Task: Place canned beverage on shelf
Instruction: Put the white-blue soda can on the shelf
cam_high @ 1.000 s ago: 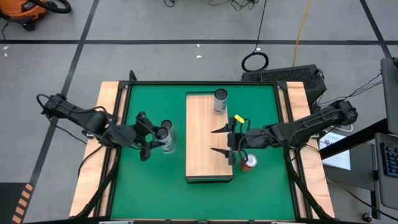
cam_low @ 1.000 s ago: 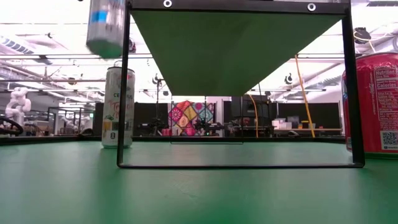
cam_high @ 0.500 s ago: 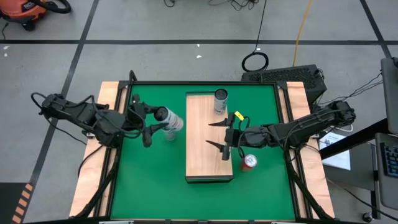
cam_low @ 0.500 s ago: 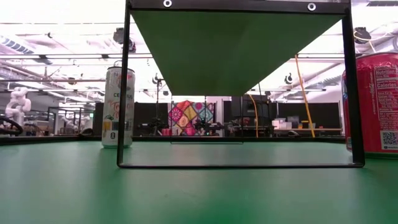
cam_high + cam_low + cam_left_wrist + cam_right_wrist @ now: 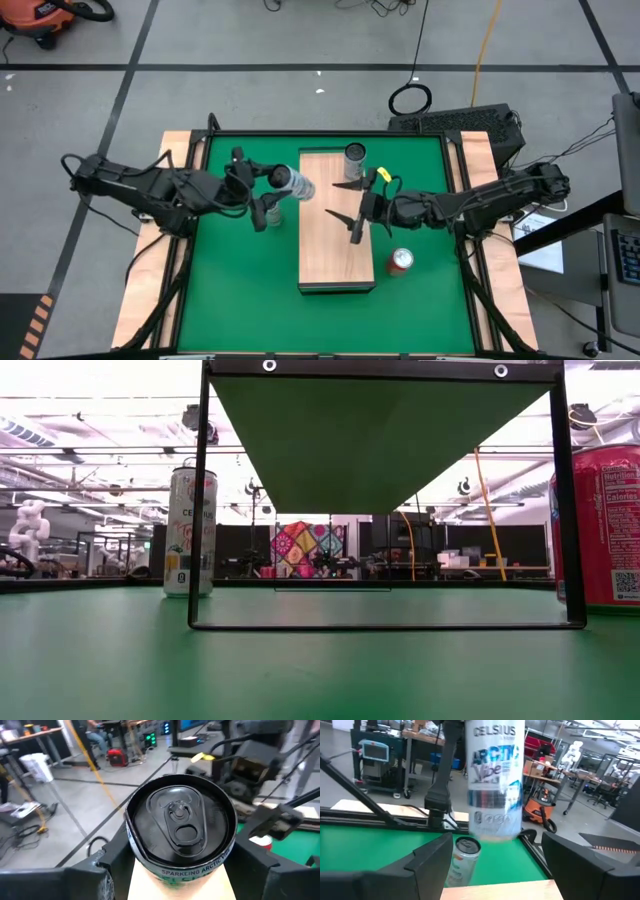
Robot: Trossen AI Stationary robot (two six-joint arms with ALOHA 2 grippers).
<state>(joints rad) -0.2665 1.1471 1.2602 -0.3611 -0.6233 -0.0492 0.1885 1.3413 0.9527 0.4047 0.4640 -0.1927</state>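
Observation:
My left gripper (image 5: 276,187) is shut on a silver and blue can (image 5: 298,186), held high over the green table at the left edge of the light-wood shelf (image 5: 335,255). The right wrist view shows the can (image 5: 495,785) upright in the air. A second silver can (image 5: 271,205) stands on its base on the table below it, and also shows in the low view (image 5: 190,530). A third can (image 5: 354,160) stands at the shelf's far end. My right gripper (image 5: 350,208) is open and empty above the middle of the shelf. My left gripper pinches the can's side wall just below its top rim (image 5: 150,865) between its two fingers, one on each side. The fingers come roughly level from the table's left. The can is upright, top up, and lifted clear of the table.
A red can (image 5: 400,261) stands on the green table right of the shelf, and shows at the right of the low view (image 5: 605,525). The shelf stands raised on a black frame (image 5: 198,500). The near half of the shelf top is bare.
My left gripper has risen with the can and gone toward the table's far edge and right, toward the shelf's left edge. The can has gone up out of the low view. My right gripper has moved a little toward the far edge, staying open.

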